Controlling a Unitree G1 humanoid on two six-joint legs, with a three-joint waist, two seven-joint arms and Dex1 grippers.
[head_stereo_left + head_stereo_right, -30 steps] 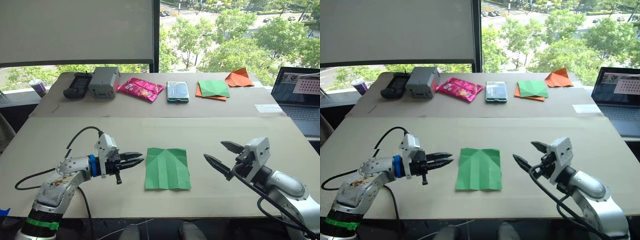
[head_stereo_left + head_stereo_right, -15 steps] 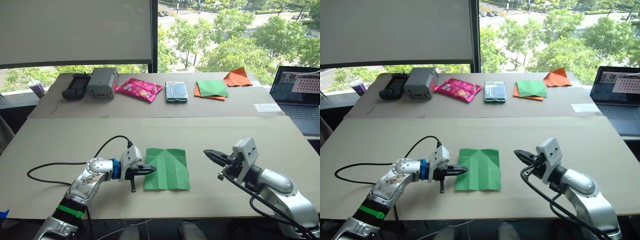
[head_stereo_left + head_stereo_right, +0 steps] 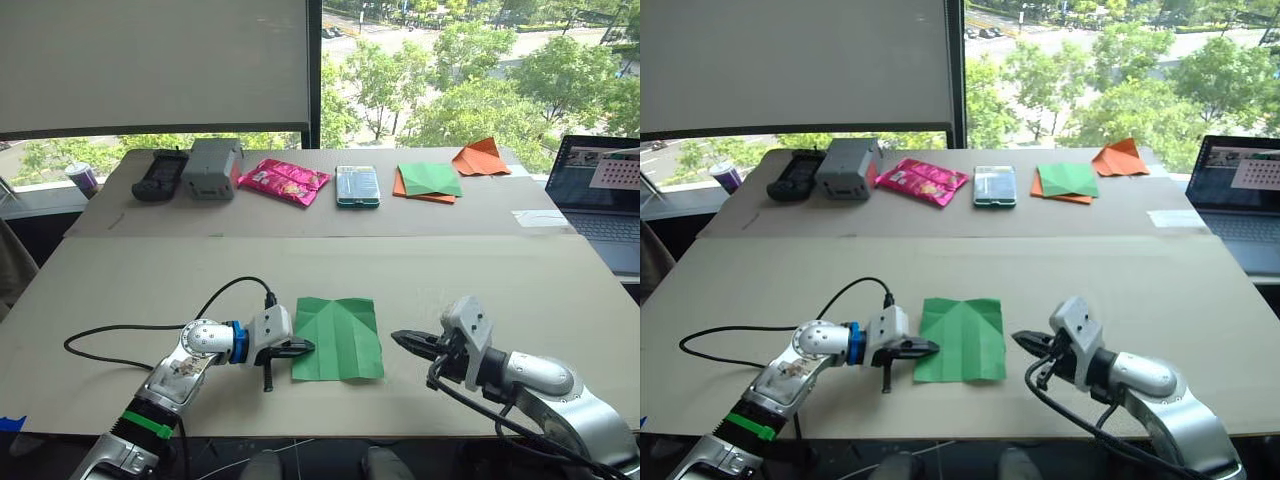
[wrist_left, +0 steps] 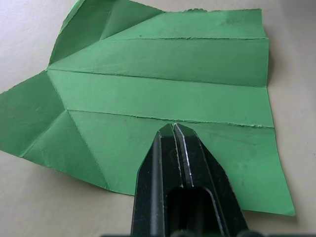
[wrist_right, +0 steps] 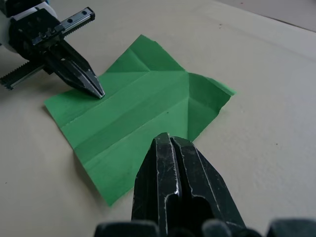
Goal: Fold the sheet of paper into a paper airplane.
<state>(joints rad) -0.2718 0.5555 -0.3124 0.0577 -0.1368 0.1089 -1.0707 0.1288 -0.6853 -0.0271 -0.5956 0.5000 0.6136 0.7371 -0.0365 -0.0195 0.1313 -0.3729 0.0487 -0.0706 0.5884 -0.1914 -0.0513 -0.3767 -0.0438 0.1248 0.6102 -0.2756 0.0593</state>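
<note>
— Where the near table's front edge runs, what sits closest to the sheet of paper (image 3: 338, 338)?

— Both grippers. The left gripper (image 3: 304, 347) lies low at the sheet's left edge with its two black fingers pressed together; its tip rests over the paper's margin, pinching nothing that I can make out. The right gripper (image 3: 400, 340) is just beside the sheet's right edge, apart from it, fingers likewise closed together and empty.

— And the sheet itself?

— Bright green, lying flat on the near table (image 3: 480, 280), creased lengthwise, with two corners opened out at its far end, marked only by diagonal creases, so that end is broad.

— Beyond the sheet?

— A second table (image 3: 300, 215) butts against the first. Straight back from the sheet is a small teal case (image 3: 357, 186); left of that a pink snack packet (image 3: 282, 180), a grey box (image 3: 212, 167) and a black controller (image 3: 158, 175). Right of the case lie a green-and-orange pair of sheets (image 3: 428, 182) and an orange paper plane (image 3: 479, 158).

— Farther right still?

— A laptop (image 3: 596, 195), open.
</note>
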